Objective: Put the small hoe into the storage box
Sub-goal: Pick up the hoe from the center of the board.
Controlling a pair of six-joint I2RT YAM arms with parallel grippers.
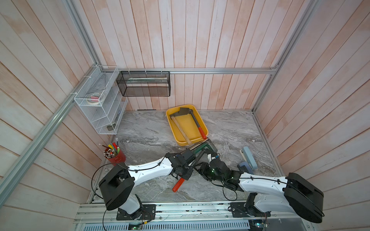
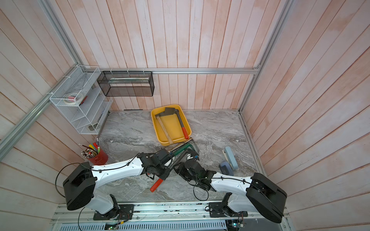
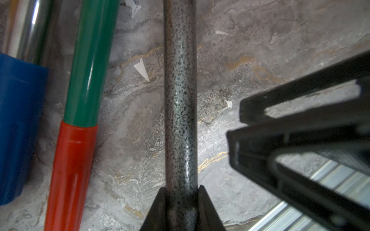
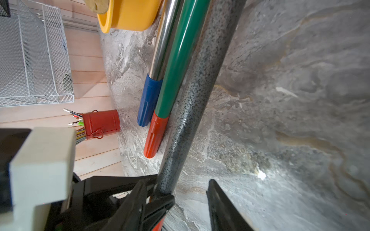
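The small hoe has a speckled grey shaft (image 3: 180,100) and an orange-red grip (image 1: 178,185). It lies slanted over the marble table, in front of the yellow storage box (image 1: 187,124). My left gripper (image 3: 181,190) is shut on the shaft just above the grip, which sticks out in front of it in both top views (image 2: 156,185). My right gripper (image 4: 177,183) is open right beside the left one. The shaft (image 4: 192,96) runs in front of its fingers, not between them. The hoe's head is lost among the tools near the box's corner (image 4: 128,16).
Two long-handled tools lie in the storage box. A green-shafted tool (image 1: 200,149) and a chrome shaft with a blue grip (image 4: 149,100) lie beside the hoe. A red pencil cup (image 1: 115,157) stands left, and blue-grey items (image 1: 248,160) right. A white wire rack (image 1: 100,104) and black mesh basket (image 1: 144,84) hang on the walls.
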